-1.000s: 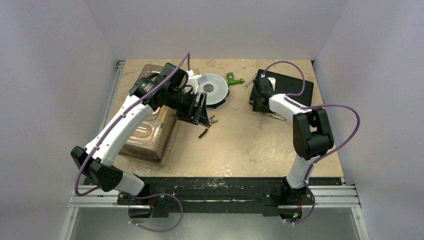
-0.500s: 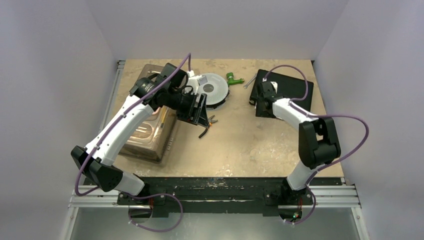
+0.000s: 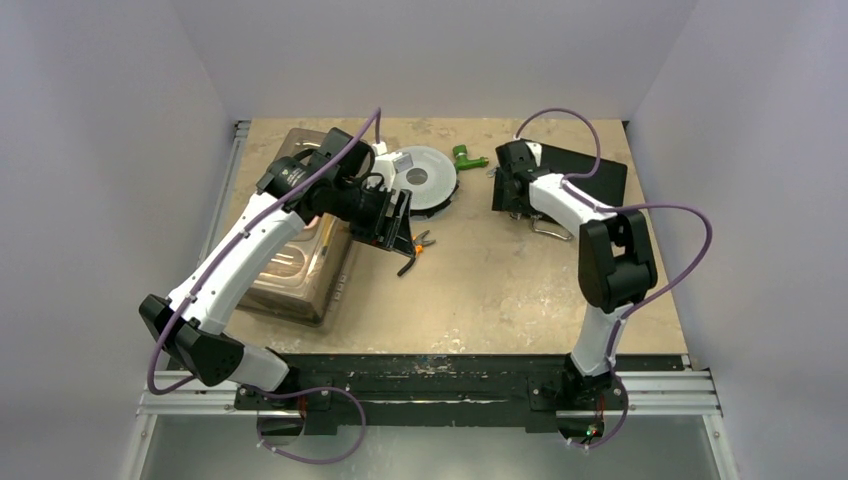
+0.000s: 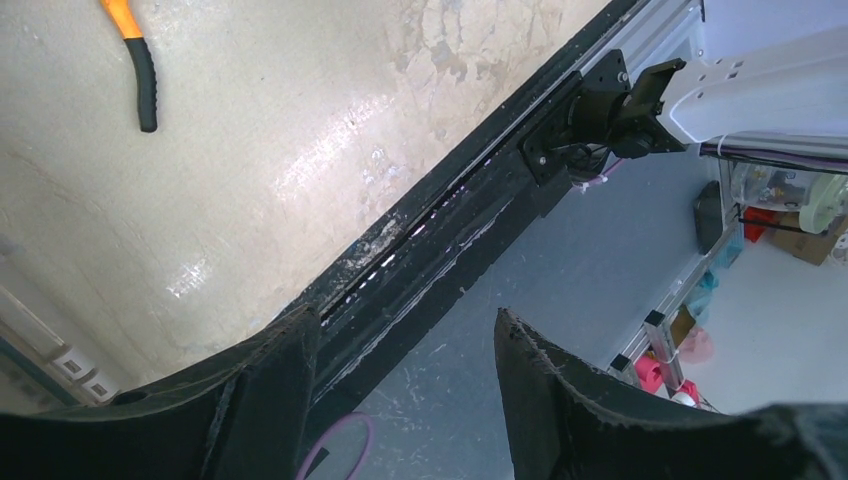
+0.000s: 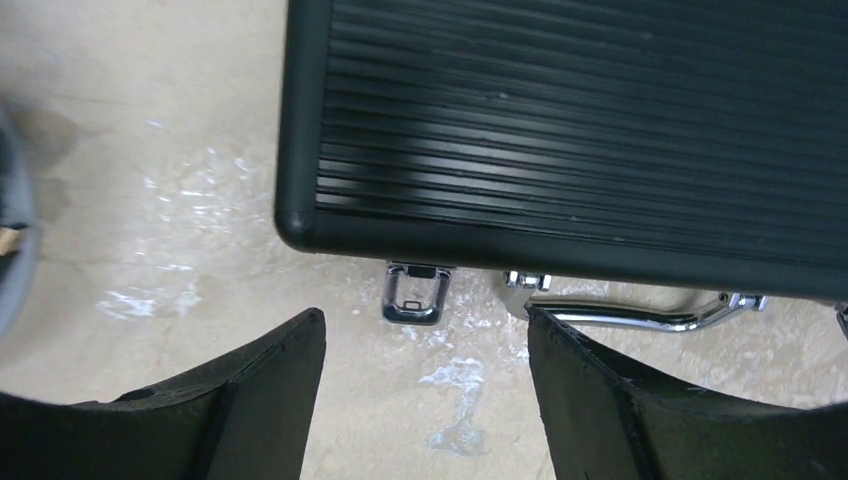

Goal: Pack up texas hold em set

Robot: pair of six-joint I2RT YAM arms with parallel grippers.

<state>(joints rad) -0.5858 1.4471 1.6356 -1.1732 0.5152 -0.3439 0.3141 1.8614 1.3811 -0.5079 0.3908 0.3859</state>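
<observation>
The texas hold em set shows as a black ribbed briefcase (image 3: 585, 170) lying shut at the back right of the table. In the right wrist view its lid (image 5: 600, 120) fills the top, with a metal latch (image 5: 415, 296) hanging down from the front edge and the chrome handle (image 5: 640, 318) beside it. My right gripper (image 3: 508, 200) (image 5: 424, 320) is open just in front of that latch, at the case's left front corner, holding nothing. Left of centre, my left gripper (image 3: 400, 228) (image 4: 405, 318) hangs open and empty above the table.
A large clear plastic bin (image 3: 300, 255) lies under the left arm. A round grey disc spool (image 3: 425, 178) and a green part (image 3: 465, 157) sit at the back centre. Pliers with orange-and-black handles (image 3: 415, 250) (image 4: 145, 80) lie below the left gripper.
My right gripper has shifted left and back along the case's front edge, its jaws stand wider, and the handle now shows clear of it. The left arm has barely moved.
</observation>
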